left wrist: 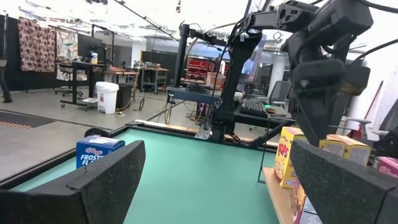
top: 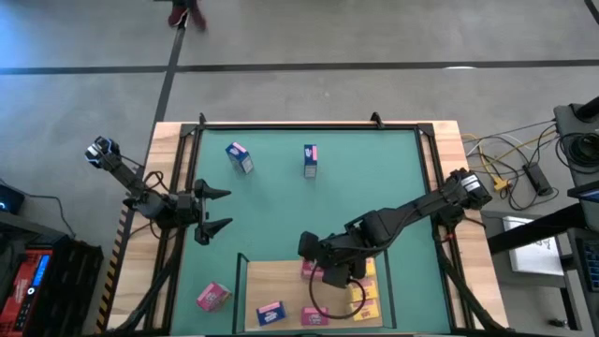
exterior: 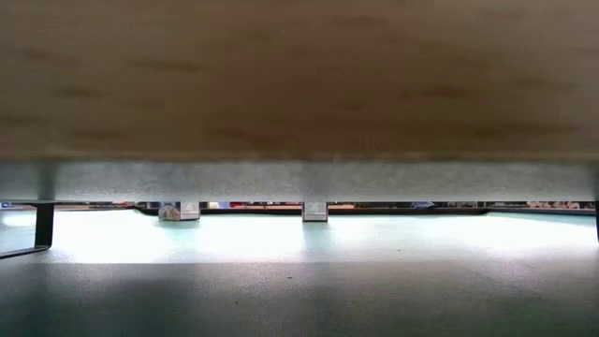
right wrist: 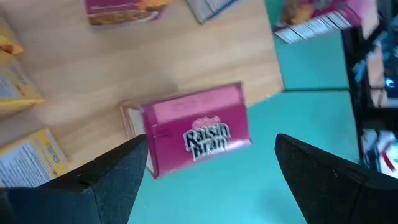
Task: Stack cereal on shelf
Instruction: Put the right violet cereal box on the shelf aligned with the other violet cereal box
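Right end effector hangs open over a pink box lying on the shelf edge, nothing gripped. Left end effector waits open at the surface's left. Approx halfway I reckon: yellow boxes plus others on the light-wood board; two blue boxes, one pink remain on the mat. Small cardboard rectangles, printed fronts.

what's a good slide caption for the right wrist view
Open right end effector hovering above a pink Raisin Bran box on the shelf edge.

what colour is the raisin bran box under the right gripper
Pink raisin bran box, clearest in the right wrist view.
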Motion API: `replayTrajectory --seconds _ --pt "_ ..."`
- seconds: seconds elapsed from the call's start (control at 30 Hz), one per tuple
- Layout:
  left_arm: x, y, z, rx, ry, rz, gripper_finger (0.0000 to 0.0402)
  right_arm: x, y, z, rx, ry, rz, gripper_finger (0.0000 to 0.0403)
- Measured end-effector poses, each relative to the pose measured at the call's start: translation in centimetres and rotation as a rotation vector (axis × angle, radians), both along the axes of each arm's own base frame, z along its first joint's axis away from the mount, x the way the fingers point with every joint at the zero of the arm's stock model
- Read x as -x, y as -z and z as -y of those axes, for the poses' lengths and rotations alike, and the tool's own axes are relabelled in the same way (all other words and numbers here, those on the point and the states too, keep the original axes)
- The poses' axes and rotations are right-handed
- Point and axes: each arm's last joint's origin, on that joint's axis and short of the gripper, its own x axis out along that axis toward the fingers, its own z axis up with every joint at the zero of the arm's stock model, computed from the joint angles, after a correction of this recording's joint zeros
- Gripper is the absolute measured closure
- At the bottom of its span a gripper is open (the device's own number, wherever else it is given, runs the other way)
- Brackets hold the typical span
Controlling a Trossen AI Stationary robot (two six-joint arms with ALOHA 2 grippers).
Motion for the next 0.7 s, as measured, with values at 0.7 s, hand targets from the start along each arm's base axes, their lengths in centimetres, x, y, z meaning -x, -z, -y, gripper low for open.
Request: replayTrajectory --seconds 0.7 --pt "0.0 0.0 0.0 -0.001 0.0 -0.001 0.0018 3.6 -4.2 2.8 -0.085 0.741 0.088 0.0062"
